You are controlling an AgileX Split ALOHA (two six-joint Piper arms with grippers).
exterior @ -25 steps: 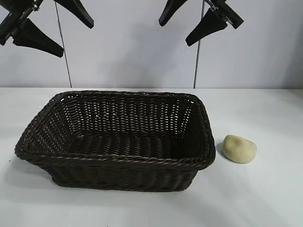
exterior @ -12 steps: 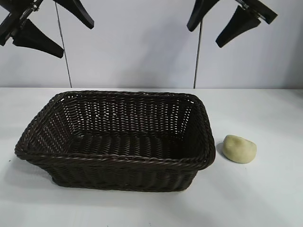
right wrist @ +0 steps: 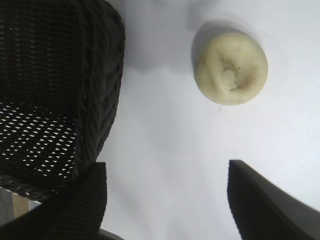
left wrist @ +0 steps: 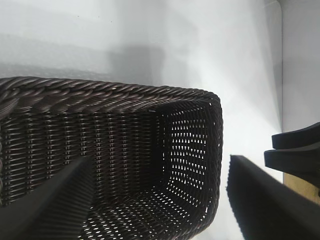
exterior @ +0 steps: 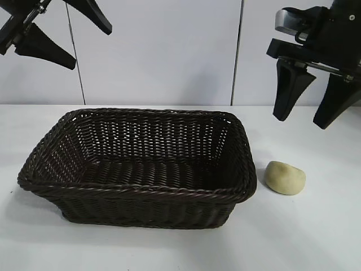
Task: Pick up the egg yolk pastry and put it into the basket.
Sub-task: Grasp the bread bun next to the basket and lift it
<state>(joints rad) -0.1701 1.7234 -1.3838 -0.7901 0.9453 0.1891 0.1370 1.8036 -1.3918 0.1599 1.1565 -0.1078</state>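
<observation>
Right pincer (exterior: 304,116): matte black tapered fingers, black bracket, possibly small screws.

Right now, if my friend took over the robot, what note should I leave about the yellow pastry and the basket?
Right gripper: jaws open, holding nothing, pointing down above the table, over the egg yolk pastry and a bit toward the rig.
Left gripper: jaws open, empty, parked high above the basket's left end.
Egg yolk pastry: on the table, just right of the basket, not touching it.
Basket: nothing in it.
Done: nothing picked up yet.
Left: lower, grip the pastry, lift, drop it in the basket.
</observation>
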